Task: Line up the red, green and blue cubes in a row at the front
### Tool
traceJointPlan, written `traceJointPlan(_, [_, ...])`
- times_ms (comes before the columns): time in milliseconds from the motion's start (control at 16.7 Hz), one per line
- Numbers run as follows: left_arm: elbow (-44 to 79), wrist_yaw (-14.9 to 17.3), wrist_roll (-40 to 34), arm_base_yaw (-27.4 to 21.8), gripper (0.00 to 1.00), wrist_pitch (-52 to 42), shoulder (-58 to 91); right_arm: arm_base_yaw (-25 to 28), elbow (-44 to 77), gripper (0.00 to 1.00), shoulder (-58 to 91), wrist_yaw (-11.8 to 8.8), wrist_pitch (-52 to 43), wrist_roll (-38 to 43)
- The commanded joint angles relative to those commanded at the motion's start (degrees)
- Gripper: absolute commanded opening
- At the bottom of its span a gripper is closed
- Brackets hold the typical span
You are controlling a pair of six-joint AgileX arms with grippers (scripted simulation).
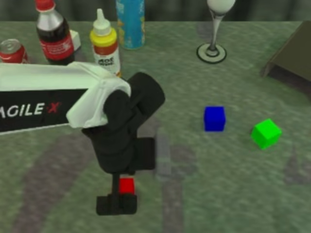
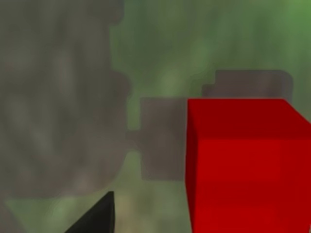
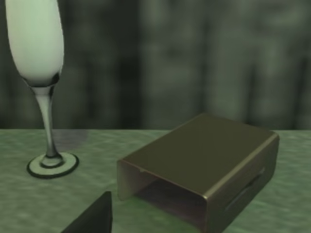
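The red cube rests on the table near the front, left of centre, between the fingers of my left gripper, which points down over it and is open. In the left wrist view the red cube fills the frame's right side. A strip of table shows between it and the one dark finger in view. The blue cube sits right of centre, and the green cube lies further right, turned a little. My right arm is out of the top view; its wrist view shows one finger off to one side, gripping nothing.
Along the back stand a red soda can, a cola bottle, a yellow sauce bottle, a blue can and a wine glass. A brown open-ended box lies at the back right.
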Motion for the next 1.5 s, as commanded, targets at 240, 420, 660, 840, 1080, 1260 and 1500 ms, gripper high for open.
traceJointPlan(240, [4.44,-0.01,-0.04,0.70,1.00,-8.18,-3.53,0.00,0.00,1.00,0.00,0.00,0.00,0.00])
traceJointPlan(420, [5.10,-0.02,-0.08,0.83,1.00,-9.05,-4.22,0.00,0.00,1.00,0.00,0.00,0.00,0.00])
traceJointPlan(660, [4.50,-0.05,-0.25,0.80,1.00,-8.58,-4.49,0.14,0.56,1.00,0.57,-0.04,-0.40,-0.08])
traceJointPlan(840, [0.30,-0.32,-2.23,3.37,1.00,-5.55,-9.31,1.18,5.72,1.00,5.95,-0.18,-3.96,-0.82])
traceJointPlan(1080, [-10.29,-0.89,-8.08,10.11,1.00,1.95,-23.23,3.40,18.87,1.00,21.63,-0.13,-12.90,-2.67])
traceJointPlan(1260, [-20.86,-1.35,-14.34,16.52,1.00,9.24,-37.72,5.48,31.26,1.00,38.88,-0.03,-21.60,-4.47])
traceJointPlan(1500, [-37.01,-1.87,-24.24,25.63,1.00,20.54,-59.60,8.51,48.59,1.00,64.21,0.04,-34.30,-7.06])
